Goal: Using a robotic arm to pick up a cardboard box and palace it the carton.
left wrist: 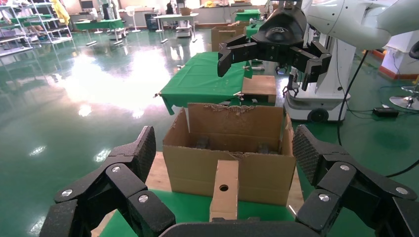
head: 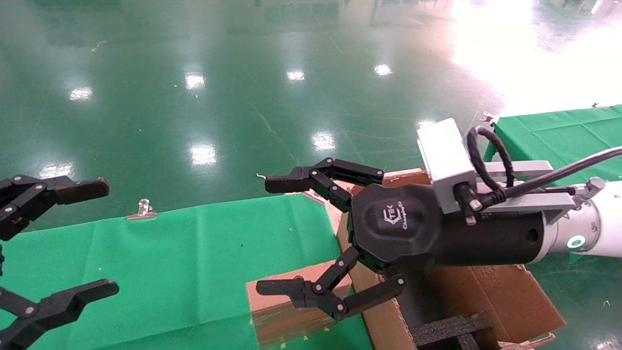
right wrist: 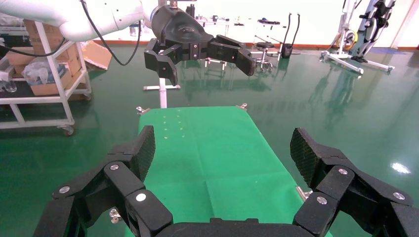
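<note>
The small cardboard box (head: 282, 325) lies on the green table at the front, against the carton's left side. In the left wrist view it (left wrist: 225, 190) shows its round hole. The carton (head: 505, 296) stands at the lower right with ragged flaps and black foam (head: 447, 330) inside; it also shows in the left wrist view (left wrist: 197, 165). My right gripper (head: 269, 236) on the white arm (head: 602, 218) is open and empty, hovering over the box and the carton's left edge. Its own view (right wrist: 222, 148) shows bare table. My left gripper (head: 104, 238) is open at the far left.
The green table (head: 184, 257) stretches left of the box, with a metal clip (head: 142, 210) on its far edge. A second green table (head: 559, 131) stands at the right. Shiny green floor lies beyond.
</note>
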`<state>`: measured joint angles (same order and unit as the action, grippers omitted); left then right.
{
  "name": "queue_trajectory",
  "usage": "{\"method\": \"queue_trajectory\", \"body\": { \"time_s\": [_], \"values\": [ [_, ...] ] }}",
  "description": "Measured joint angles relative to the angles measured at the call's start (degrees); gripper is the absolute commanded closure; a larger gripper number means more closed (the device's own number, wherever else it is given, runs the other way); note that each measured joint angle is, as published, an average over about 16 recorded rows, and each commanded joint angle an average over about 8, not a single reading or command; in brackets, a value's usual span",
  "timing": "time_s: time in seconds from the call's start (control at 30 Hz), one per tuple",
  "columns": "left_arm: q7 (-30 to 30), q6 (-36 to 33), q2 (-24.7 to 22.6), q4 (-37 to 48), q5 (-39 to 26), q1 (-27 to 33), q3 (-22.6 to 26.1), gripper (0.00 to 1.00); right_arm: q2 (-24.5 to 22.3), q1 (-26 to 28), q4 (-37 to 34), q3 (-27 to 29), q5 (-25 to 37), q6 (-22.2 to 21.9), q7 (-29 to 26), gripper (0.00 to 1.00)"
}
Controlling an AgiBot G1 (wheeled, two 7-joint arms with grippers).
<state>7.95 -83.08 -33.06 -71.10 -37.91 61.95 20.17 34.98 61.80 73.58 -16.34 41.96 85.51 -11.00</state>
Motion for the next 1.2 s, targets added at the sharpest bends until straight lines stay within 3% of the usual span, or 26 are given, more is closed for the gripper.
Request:
{"method": "queue_trajectory", "body": {
  "time_s": [0.4,0.43,0.67,0.7,0.97,1.2],
  "values": [
    [0.0,0.0,0.0,0.0,0.0,0.0,0.0,0.0,0.0,0.0,0.0,0.0,0.0,0.0,0.0,0.0],
    [0.0,0.0,0.0,0.0,0.0,0.0,0.0,0.07,0.0,0.0,0.0,0.0,0.0,0.0,0.0,0.0],
    [0.0,0.0,0.0,0.0,0.0,0.0,0.0,0.93,0.0,-0.02,0.0,0.02,-0.01,0.01,0.01,0.0],
    [0.0,0.0,0.0,0.0,0.0,0.0,0.0,1.0,0.0,-0.02,-0.01,0.02,-0.01,0.01,0.01,0.0],
    [0.0,0.0,0.0,0.0,0.0,0.0,0.0,1.0,-0.1,0.58,-0.29,-0.56,1.3,0.16,-0.2,0.0],
    [0.0,0.0,0.0,0.0,0.0,0.0,0.0,1.0,0.02,4.27,-0.98,-3.85,7.74,1.67,-1.83,0.0]
  ]
}}
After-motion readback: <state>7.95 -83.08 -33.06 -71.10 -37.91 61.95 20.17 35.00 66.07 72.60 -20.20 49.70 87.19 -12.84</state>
